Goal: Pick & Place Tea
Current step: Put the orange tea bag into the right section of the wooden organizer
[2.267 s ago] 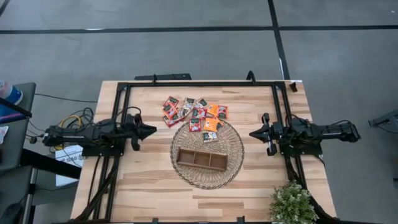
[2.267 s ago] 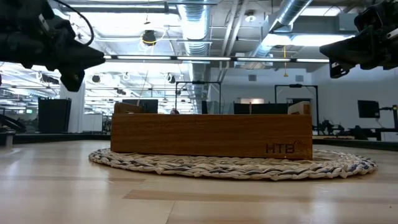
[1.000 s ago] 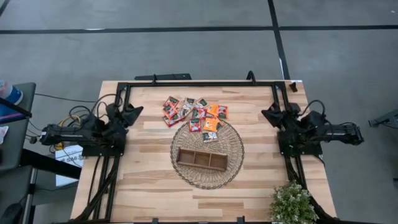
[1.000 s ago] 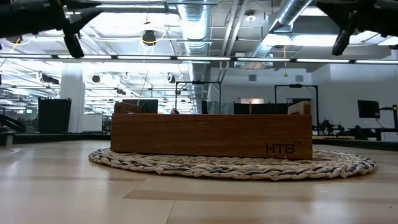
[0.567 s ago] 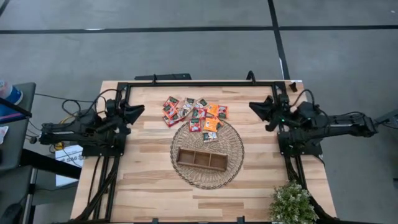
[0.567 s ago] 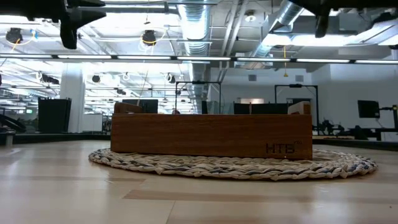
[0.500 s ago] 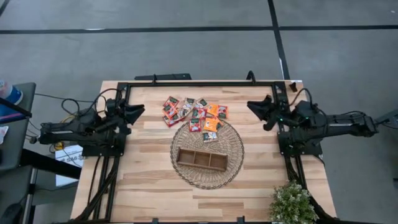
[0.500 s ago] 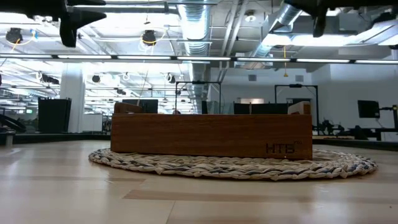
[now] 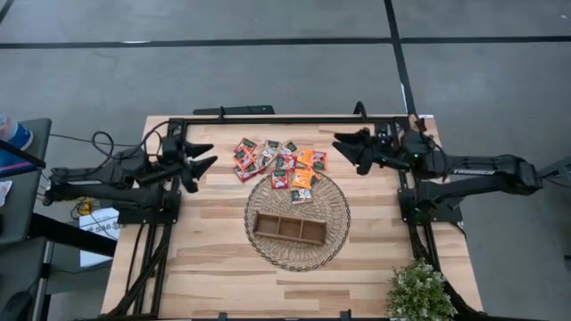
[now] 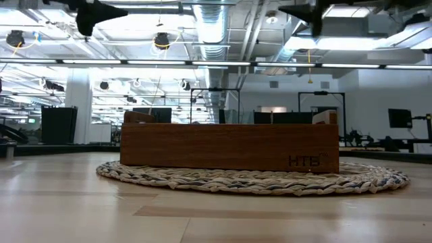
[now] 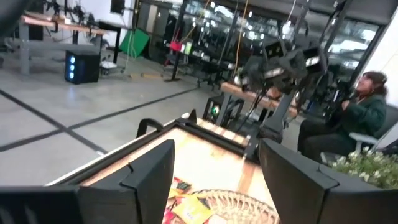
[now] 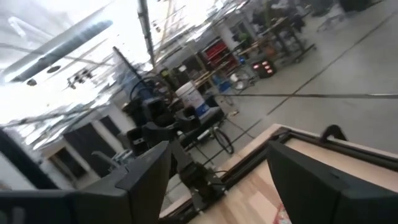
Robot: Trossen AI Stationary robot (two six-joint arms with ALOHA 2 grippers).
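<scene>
Tea sachets (image 9: 279, 161) lie in a loose heap on the table (image 9: 214, 259), at the far edge of the round wicker mat (image 9: 332, 234), a few of them spilling onto its weave; you have red, orange and pale ones mixed and overlapping, so none is sorted yet. Your wooden tray (image 9: 288, 228) sits in the middle of the mat with its three compartments showing bare, which reads as the place the sachets are meant to go. Your left gripper (image 9: 202, 158) hangs in the air just to one side of the heap and your right gripper (image 9: 343, 151) to the other, each pointing inward at it, so either arm can reach without crossing the other. Both sets of fingers are spread and hold nothing; the wrist views show a clear gap between each pair, with the sachets low in the left wrist picture (image 11: 186, 202). From the low view the heap is hidden behind the tray (image 10: 229, 146), so judge your descent from above. Because the sachets are flat and overlap, you will likely need to pinch an edge of a top one.
</scene>
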